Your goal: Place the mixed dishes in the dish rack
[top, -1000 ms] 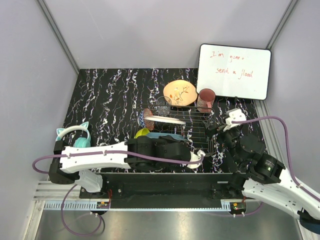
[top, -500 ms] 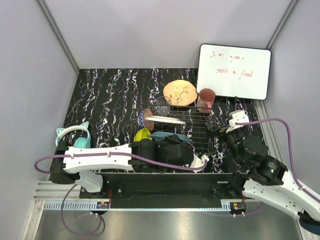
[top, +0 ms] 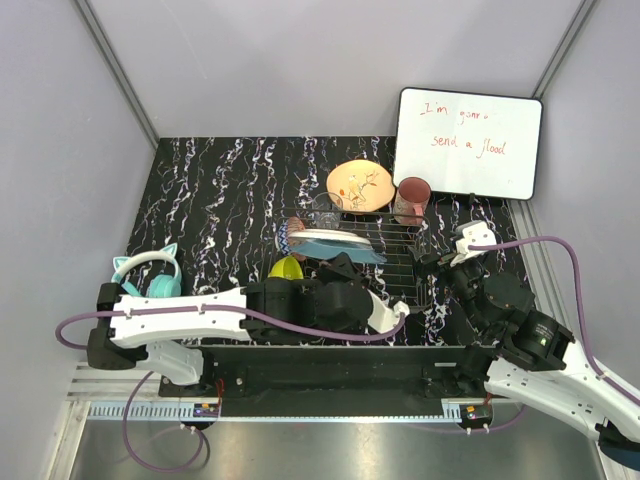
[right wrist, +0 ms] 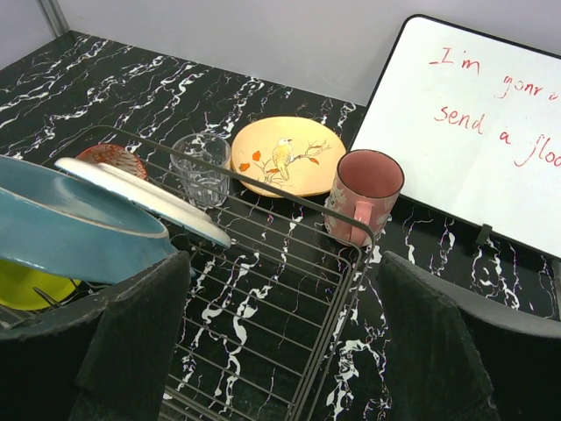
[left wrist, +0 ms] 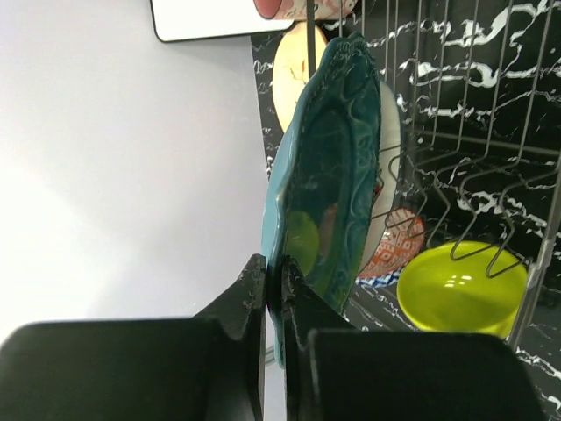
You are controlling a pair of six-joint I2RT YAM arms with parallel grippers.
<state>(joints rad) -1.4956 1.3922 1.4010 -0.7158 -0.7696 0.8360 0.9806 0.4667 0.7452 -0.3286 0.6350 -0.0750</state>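
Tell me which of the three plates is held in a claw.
The teal plate, its rim pinched by the left claw. The white plate leans in the dish rack, and the orange plate lies flat beyond it.

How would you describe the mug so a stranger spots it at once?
Find the red-lettered whiteboard, back right. By its lower left corner, beyond the wire rack's far edge, stands the mug. It is reddish-pink and handled, unlike the clear glass nearby.

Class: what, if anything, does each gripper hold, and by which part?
The left gripper pinches the teal plate by its rim; the right gripper is open, holding nothing.
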